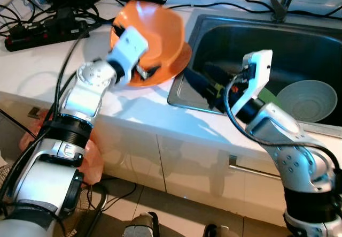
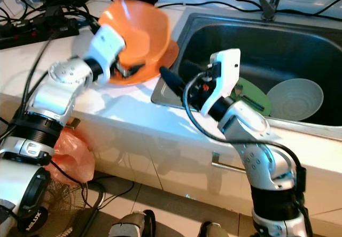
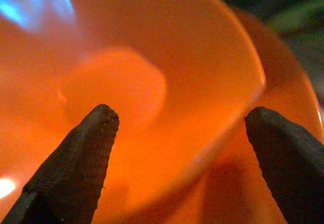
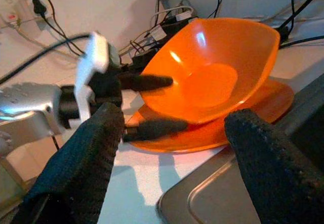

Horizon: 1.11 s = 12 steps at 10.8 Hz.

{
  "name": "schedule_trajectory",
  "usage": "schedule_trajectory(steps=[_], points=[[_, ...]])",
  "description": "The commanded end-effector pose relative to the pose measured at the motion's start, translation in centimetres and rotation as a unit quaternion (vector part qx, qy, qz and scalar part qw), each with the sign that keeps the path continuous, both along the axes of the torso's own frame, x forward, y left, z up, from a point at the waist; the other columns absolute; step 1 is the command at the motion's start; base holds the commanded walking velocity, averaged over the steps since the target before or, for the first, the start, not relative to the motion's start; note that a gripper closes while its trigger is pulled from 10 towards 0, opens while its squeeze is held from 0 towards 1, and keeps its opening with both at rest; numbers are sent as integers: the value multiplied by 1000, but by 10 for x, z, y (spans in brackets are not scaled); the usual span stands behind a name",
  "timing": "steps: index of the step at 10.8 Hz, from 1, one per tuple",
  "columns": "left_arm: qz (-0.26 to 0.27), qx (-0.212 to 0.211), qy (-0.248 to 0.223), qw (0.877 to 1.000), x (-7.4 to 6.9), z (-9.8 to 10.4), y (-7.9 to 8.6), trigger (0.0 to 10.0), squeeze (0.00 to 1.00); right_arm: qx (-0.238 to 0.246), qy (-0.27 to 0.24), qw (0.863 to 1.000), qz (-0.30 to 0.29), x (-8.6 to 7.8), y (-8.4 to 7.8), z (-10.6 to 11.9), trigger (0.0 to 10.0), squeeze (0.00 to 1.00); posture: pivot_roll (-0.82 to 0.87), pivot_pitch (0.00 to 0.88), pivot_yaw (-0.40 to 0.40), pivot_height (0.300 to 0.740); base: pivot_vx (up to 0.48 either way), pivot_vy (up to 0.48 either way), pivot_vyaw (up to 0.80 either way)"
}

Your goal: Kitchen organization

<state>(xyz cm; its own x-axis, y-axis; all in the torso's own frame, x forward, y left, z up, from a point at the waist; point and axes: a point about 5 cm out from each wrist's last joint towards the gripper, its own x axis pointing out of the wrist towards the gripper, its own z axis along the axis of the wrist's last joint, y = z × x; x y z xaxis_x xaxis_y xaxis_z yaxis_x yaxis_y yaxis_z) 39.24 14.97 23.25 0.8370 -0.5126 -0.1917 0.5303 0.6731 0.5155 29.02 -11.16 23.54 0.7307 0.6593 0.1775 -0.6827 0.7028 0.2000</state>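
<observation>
Nearest the robot, the white cabinet fronts run under the counter, and an orange plastic bag hangs by the left arm. On the counter's near part, just left of the sink, the left gripper is clamped on the tilted orange bowl: the right wrist view shows one finger inside the bowl and the other under its rim, above the orange plate that lies flat on the counter beneath it. The left wrist view shows the bowl's glossy inner wall between the two fingertips, with the plate's edge behind. The right gripper hangs over the sink's left rim, fingers spread apart and holding nothing, pointing at the bowl. Inside the sink, further right, the head views show a pale bowl and a green plate. At the far edge, black cables and a power strip lie against the wall.
</observation>
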Motion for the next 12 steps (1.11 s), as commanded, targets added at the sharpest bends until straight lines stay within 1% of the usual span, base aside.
schedule_trajectory(steps=[1, 2, 3, 4, 5, 8, 9, 10, 11, 12], points=[[-7, 25, 1, 1000, 3, 7, 4, 10000, 0, -5, 1, 1000, 7, -5, 2, 2, 10000, 0, 97, 134, 69, 740, 0, 0, 0], [-5, 30, -6, 1000, 5, 12, 6, 10000, 0, -9, 3, 1000, 4, -6, 1, 1, 10000, 0, 97, 132, 69, 740, 0, 0, 0], [-5, 29, -13, 999, 6, 16, 6, 10000, 0, -10, 5, 1000, 2, -6, 0, 1, 10000, 973, 97, 131, 69, 740, 0, 0, 0], [-5, 27, -21, 999, 8, 20, 6, 10000, 0, -11, 6, 1000, -1, -6, 0, 1, 10000, 1000, 96, 128, 67, 740, 0, 0, 0], [-7, 26, -22, 999, 8, 21, 6, 10000, 0, -12, 6, 1000, -1, -6, 0, 1, 10000, 1000, 97, 127, 65, 740, 0, 0, 0], [-12, 43, -10, 999, 9, 16, 11, 10000, 0, -14, 2, 1000, 2, -5, 0, 3, 10000, 1000, 98, 125, 64, 740, 0, 0, 0], [-20, 55, 1, 998, 10, 12, 13, 10000, 0, -15, 4, 1000, 1, -6, -1, 4, 10000, 333, 97, 125, 67, 740, 0, 0, 0], [-24, 53, 10, 998, 10, 8, 14, 8706, 0, -13, 5, 1000, 3, -6, -1, 3, 10000, 0, 95, 126, 69, 740, 0, 0, 0], [-29, 54, 13, 998, 10, 6, 13, 4510, 0, -13, 5, 1000, 3, -7, -1, 3, 10000, 0, 95, 127, 69, 740, 0, 0, 0], [-35, 62, 18, 997, 11, 1, 13, 0, 0, -12, 4, 1000, 4, -8, -1, 4, 10000, 0, 91, 128, 70, 740, 0, 0, 0]])
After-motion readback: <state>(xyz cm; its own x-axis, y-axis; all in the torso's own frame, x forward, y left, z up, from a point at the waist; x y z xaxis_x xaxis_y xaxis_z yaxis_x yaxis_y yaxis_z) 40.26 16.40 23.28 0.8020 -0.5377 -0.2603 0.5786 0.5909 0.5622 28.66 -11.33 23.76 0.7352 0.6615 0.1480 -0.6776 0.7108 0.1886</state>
